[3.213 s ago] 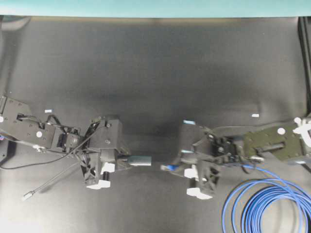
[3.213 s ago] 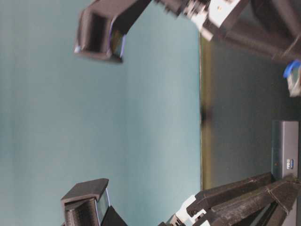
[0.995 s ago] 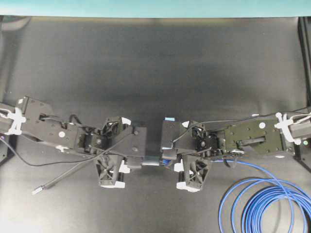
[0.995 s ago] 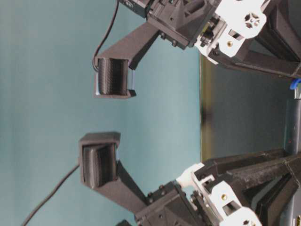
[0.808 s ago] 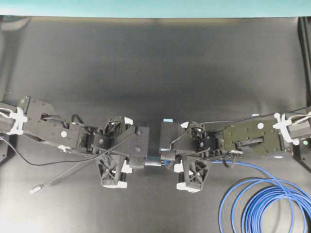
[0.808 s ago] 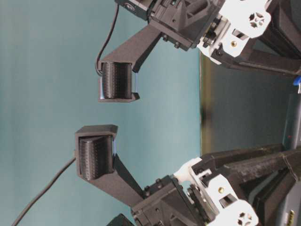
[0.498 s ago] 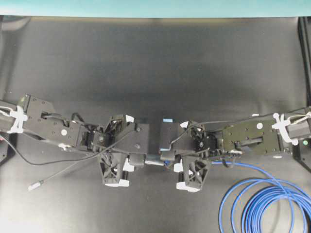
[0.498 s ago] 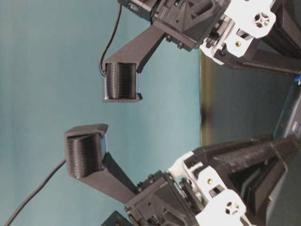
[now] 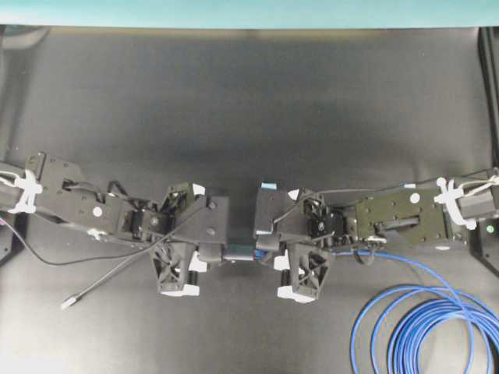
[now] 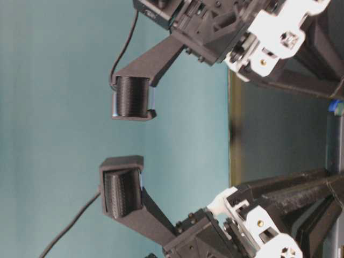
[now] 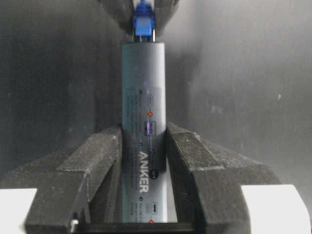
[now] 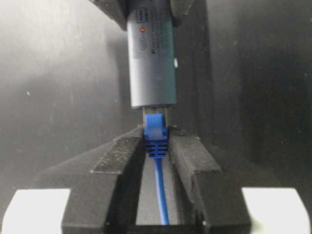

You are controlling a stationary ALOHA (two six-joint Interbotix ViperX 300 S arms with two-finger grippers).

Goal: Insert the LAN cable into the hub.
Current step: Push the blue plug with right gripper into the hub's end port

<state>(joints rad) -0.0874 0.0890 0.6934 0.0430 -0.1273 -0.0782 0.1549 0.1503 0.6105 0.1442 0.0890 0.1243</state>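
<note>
The gap has closed. The LAN cable (image 12: 155,134) plug, apart from the hub (image 12: 151,58) earlier, now meets its end.

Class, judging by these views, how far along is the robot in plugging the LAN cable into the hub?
Done: the left gripper is shut on the hub, and the right gripper is shut on the LAN cable at its blue boot. In hand: the plug's tip meets the hub's end port, with some plug still showing. Left: apparently pushing it fully home, then releasing.
</note>
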